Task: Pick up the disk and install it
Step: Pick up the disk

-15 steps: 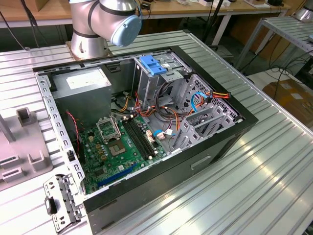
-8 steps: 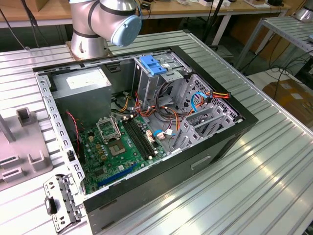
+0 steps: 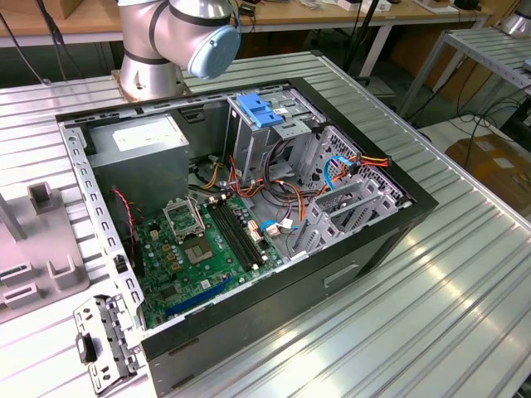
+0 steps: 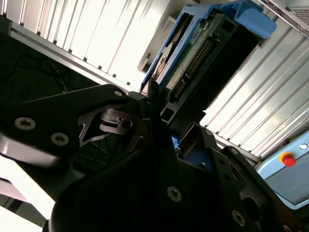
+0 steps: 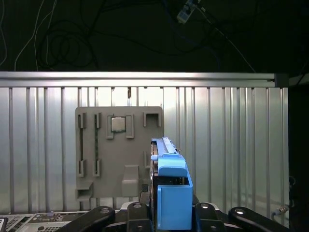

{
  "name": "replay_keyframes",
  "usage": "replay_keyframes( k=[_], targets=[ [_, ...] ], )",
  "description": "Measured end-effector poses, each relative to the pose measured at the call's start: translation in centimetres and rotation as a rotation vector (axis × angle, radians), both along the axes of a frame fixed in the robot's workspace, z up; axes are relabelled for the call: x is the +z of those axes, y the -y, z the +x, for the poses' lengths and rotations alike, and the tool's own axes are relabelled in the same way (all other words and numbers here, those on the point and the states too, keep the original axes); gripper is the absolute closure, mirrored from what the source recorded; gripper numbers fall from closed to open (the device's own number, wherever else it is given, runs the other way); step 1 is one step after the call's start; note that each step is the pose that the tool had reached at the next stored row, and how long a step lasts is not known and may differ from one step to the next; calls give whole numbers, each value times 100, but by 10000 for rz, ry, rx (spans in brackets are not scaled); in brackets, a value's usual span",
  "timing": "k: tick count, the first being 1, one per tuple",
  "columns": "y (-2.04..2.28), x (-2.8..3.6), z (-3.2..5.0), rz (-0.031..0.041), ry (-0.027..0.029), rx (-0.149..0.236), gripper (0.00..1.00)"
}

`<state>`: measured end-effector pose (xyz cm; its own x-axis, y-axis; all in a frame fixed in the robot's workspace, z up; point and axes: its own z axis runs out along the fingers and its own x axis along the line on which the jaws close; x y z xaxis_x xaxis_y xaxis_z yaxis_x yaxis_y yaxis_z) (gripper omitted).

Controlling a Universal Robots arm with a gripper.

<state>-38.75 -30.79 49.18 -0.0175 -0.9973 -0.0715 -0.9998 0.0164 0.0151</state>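
Fingers (image 5: 205, 215) of the gripper (image 5: 172, 216) are matte black with little screw heads, and they're clamped on the two flat sides of the disk (image 5: 171, 186), so it's firmly gripped. The disk stands edge-on between them and pokes out past the tips. Its carrier is smooth blue plastic, and a connector row (image 4: 195, 55) runs along the dark edge. Behind it are the ribbed aluminium table (image 5: 231, 135) and a grey moulded plate (image 5: 111, 159).
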Motion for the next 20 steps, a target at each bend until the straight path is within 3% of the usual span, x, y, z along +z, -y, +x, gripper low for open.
replay_keyframes(
  k=[20],
  targets=[
    [1,-3,51,0,0,0,63]
  ],
)
